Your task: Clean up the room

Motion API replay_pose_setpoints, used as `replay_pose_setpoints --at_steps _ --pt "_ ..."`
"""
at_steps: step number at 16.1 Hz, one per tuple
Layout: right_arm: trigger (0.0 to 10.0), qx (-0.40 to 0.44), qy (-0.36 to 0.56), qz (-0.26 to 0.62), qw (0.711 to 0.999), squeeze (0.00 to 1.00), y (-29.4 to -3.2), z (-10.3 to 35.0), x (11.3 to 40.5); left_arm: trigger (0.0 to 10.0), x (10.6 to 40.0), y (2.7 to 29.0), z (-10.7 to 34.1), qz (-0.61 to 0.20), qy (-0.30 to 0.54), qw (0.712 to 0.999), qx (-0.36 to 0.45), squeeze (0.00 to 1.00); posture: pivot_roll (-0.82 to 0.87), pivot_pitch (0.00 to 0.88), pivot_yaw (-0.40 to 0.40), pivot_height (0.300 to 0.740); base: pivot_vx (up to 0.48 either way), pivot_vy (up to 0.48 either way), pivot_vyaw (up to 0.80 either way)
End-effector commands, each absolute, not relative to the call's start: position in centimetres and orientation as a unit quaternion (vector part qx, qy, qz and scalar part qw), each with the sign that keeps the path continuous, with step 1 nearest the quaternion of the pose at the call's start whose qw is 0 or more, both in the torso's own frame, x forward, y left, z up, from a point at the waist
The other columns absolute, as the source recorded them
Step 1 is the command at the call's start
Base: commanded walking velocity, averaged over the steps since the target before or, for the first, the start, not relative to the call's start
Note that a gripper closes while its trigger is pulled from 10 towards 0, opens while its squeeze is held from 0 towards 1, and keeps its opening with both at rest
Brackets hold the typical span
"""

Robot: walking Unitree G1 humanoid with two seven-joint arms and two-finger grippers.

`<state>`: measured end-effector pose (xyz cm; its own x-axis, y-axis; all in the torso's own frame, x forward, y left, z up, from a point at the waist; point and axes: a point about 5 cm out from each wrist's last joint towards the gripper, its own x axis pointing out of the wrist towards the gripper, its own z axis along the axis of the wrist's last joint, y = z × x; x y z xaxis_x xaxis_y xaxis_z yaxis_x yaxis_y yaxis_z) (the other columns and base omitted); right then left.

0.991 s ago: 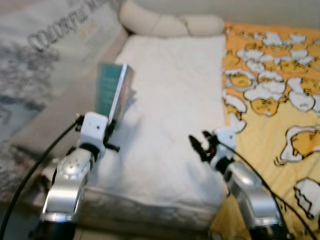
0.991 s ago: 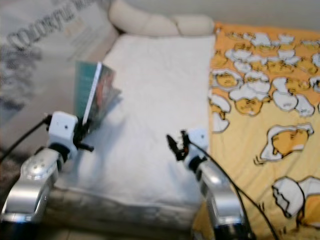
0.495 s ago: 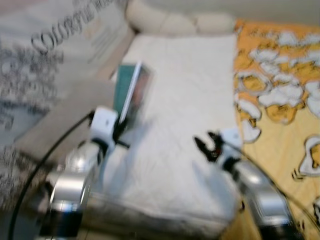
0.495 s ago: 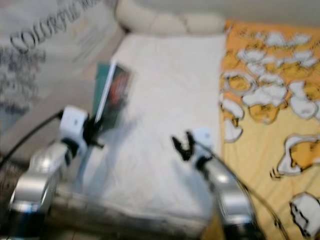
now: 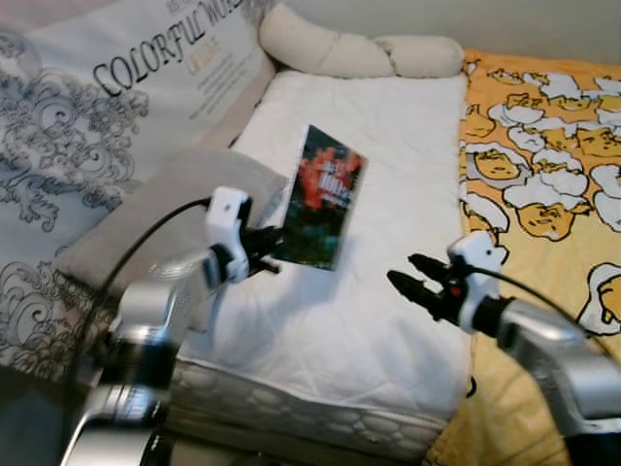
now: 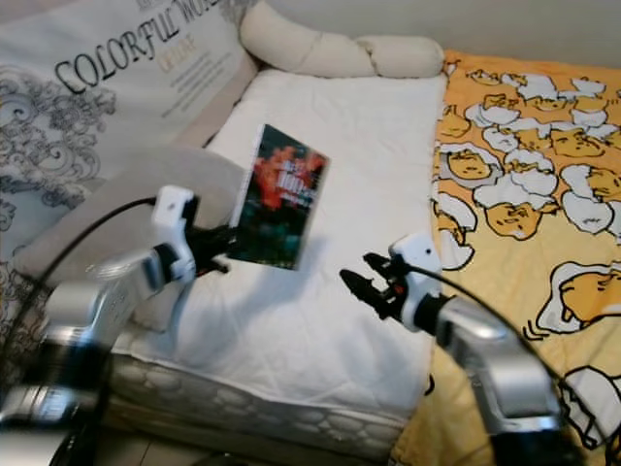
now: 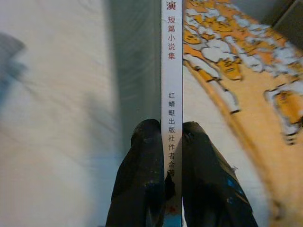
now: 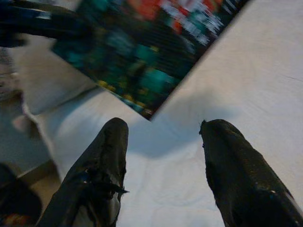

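My left gripper (image 5: pixel 275 243) is shut on the left edge of a thin book (image 5: pixel 322 197) with a dark green and red cover, held upright above the white mattress (image 5: pixel 388 146). In the left wrist view its fingers (image 7: pixel 147 179) pinch the white spine (image 7: pixel 171 71). My right gripper (image 5: pixel 408 280) hangs open over the mattress's near right part, a little right of the book. In the right wrist view the book's cover (image 8: pixel 142 52) lies just beyond that gripper's two spread fingers (image 8: pixel 102 170).
A large grey-patterned pillow (image 5: pixel 107 107) with lettering leans at the left, a grey cushion (image 5: pixel 160 209) in front of it. A cream bolster (image 5: pixel 340 53) lies at the mattress head. A yellow cartoon-print sheet (image 5: pixel 543 146) covers the right side.
The left gripper has swung the book so that its cover now faces me, and carried it further over the mattress. The camera has shifted too. The right gripper stays open.
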<state>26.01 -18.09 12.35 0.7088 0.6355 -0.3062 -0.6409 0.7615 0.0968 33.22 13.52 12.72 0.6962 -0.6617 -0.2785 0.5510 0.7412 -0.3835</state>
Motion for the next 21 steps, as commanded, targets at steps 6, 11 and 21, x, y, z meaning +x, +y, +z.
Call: replay_pose_setpoints --at_steps 6,11,21 --pt "10.0 -0.02 0.206 0.405 0.891 0.0 -17.7 12.9 24.6 10.0 34.1 13.1 8.7 -0.303 0.344 0.846 -0.274 0.0 -0.12 0.0 0.051 0.74 0.0 0.0 0.0" --pt "10.0 -0.029 0.23 0.424 0.876 0.0 -17.3 12.7 23.8 10.0 32.5 14.0 4.1 -0.258 0.414 0.864 -0.125 0.0 -0.16 0.0 0.042 0.74 0.0 0.0 0.0" --pt "10.0 -0.049 0.235 0.431 0.87 0.0 -17.2 13.3 23.5 10.0 34.9 13.4 5.9 -0.256 0.301 0.919 0.012 0.0 -0.22 0.01 0.034 0.74 0.0 0.0 0.0"
